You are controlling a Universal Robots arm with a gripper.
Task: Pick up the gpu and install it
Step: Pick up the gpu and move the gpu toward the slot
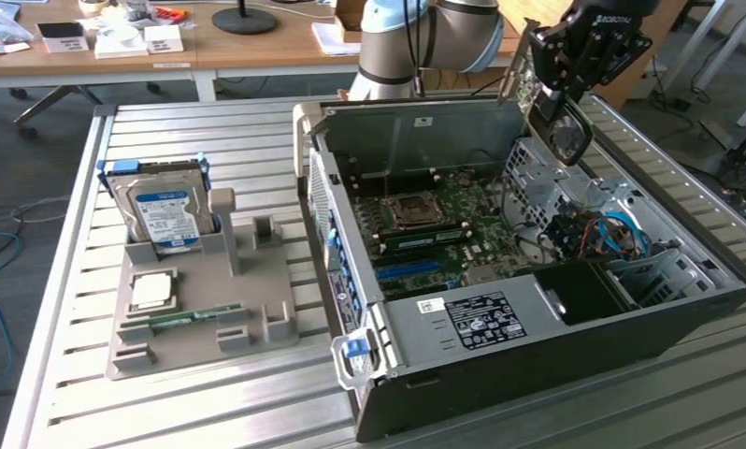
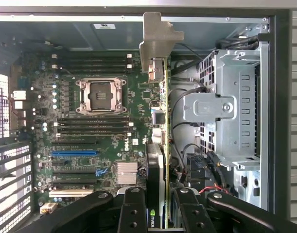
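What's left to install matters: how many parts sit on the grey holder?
3. The hard drive stands at the far end of the grey holder; the processor chip lies flat nearer; the memory stick lies beside it. Others may hide behind the drive.

Green motherboard (image 2: 141,104), dark gpu (image 2: 155,165) — black gripper (image 2: 160,196)

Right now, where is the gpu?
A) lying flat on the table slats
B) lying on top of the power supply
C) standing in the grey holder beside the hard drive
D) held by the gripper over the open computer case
D: the gripper is shut on the gpu, holding it over the open computer case; the wrist view shows the card edge-on between the fingers.
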